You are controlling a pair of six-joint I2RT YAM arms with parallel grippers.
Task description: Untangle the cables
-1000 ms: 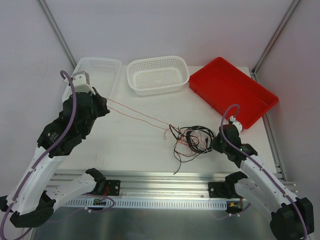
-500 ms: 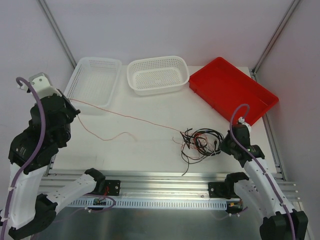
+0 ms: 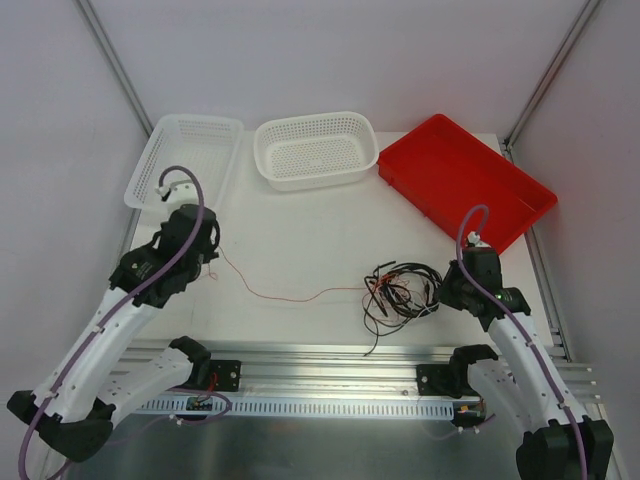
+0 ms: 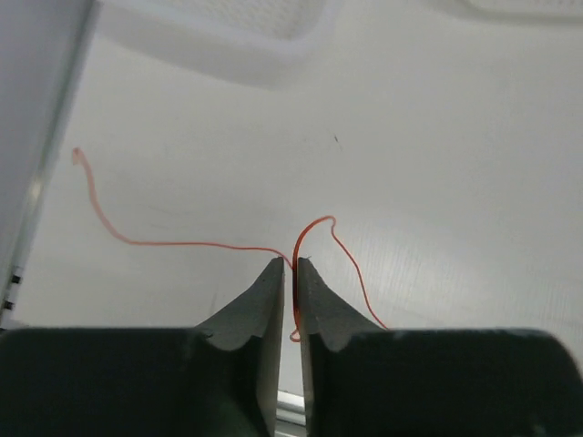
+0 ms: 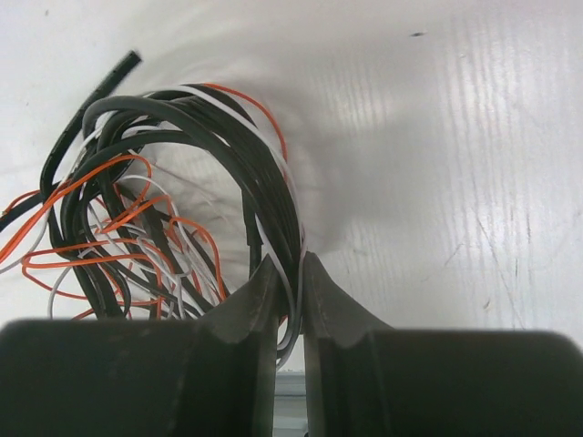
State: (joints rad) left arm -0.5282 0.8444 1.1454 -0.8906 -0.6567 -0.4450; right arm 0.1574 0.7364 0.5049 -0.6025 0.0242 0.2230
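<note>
L claw [image 4: 293, 264] is open just a crack around the red-orange wire [image 4: 182, 243]. In the L wrist view the wire goes right in between the two dark fingers. One end curls out to the left and a loop runs off to the right.

Half a sec ago the L arm was up high and far out to the left, and the wire was pulled long over the table [image 3: 300, 225]. Now the arm is lower, near the front of the see-through basket [image 3: 190, 160]. The wire lies loose on the table in a soft bend, from the claw over to the pile.

R claw [image 5: 290, 259] is clamped on the cables [image 5: 182, 182]: black cords and a white one go in between its fingers. It sits about where it was half a sec ago.

The pile of cables (black, white & red-orange) is on the table's front right part, just left of the R claw. It's a bit more to the right than 1 sec ago.
</note>
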